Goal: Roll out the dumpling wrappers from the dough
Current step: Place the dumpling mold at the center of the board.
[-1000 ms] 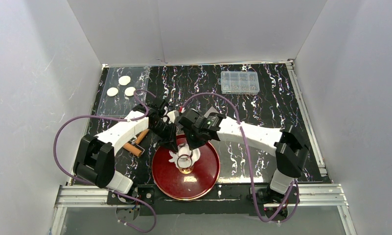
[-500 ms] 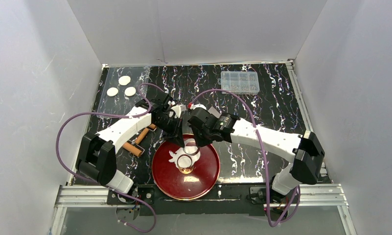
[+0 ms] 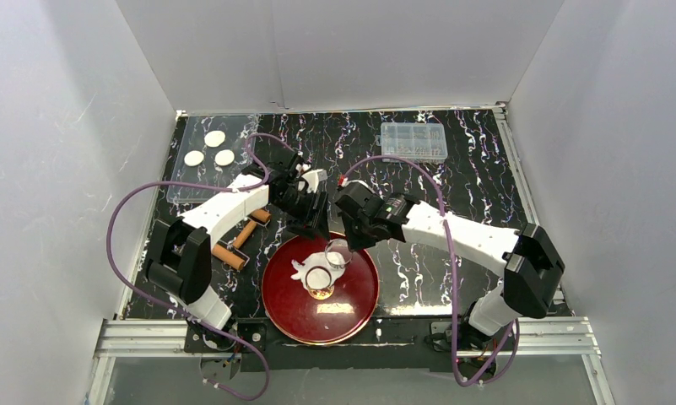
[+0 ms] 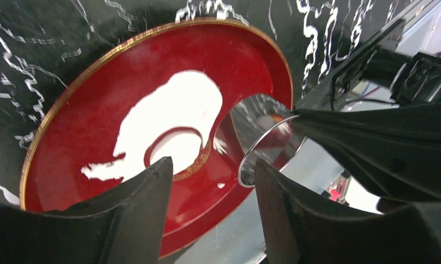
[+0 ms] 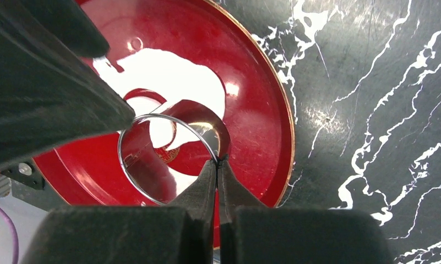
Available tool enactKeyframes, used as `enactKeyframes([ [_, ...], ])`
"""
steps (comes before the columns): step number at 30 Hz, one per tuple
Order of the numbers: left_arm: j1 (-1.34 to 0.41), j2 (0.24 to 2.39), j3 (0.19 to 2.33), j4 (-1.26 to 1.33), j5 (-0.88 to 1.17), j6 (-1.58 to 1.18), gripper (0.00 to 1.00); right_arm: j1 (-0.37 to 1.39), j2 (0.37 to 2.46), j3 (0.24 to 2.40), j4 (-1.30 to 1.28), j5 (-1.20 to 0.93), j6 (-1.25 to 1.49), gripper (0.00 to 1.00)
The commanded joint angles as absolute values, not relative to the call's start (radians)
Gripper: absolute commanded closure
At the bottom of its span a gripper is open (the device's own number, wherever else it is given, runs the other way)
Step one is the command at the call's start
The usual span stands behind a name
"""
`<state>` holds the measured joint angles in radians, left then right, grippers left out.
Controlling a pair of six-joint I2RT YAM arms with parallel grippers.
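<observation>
The ragged white dough (image 3: 310,266) (image 4: 179,104) (image 5: 168,77) lies on the red plate (image 3: 355,295) (image 4: 86,126) (image 5: 256,99). A round disc (image 4: 177,149) is cut into its near edge and lies in its hole. My right gripper (image 3: 344,245) (image 5: 221,160) is shut on the wall of a metal ring cutter (image 3: 338,251) (image 4: 265,144) (image 5: 152,159), which it holds tilted just above the plate's far side. Beside it my left gripper (image 3: 311,218) (image 4: 212,165) stands open over the plate's far rim, holding nothing. Three dumpling wrappers (image 3: 214,137) lie at the far left.
The wrappers rest on a clear sheet (image 3: 186,181). A wooden rolling pin (image 3: 237,240) lies left of the plate, under the left arm. A clear plastic box (image 3: 413,142) sits at the far right. White walls enclose the black marbled table (image 3: 452,194).
The right gripper lifted the ring cutter off the dough and drew it toward the far side. The left gripper let go, opened and pulled back from the plate.
</observation>
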<state>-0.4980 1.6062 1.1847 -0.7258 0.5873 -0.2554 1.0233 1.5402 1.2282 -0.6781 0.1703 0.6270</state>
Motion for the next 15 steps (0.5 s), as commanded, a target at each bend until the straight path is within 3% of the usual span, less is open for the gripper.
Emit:
enactKeyframes([
  [1, -0.489, 1.610, 1.257, -0.696, 0.575, -0.236, 0.42, 0.998, 1.496, 1.198, -0.647, 0.129, 0.628, 0.99],
  [5, -0.487, 1.600, 1.300, -0.723, 0.564, -0.213, 0.30, 0.980, 1.480, 1.192, -0.649, 0.135, 0.629, 0.99],
  [15, -0.404, 1.588, 1.367, -0.783, 0.515, -0.120, 0.15, 0.823, 1.375, 1.112, -0.717, 0.160, 0.605, 0.99],
])
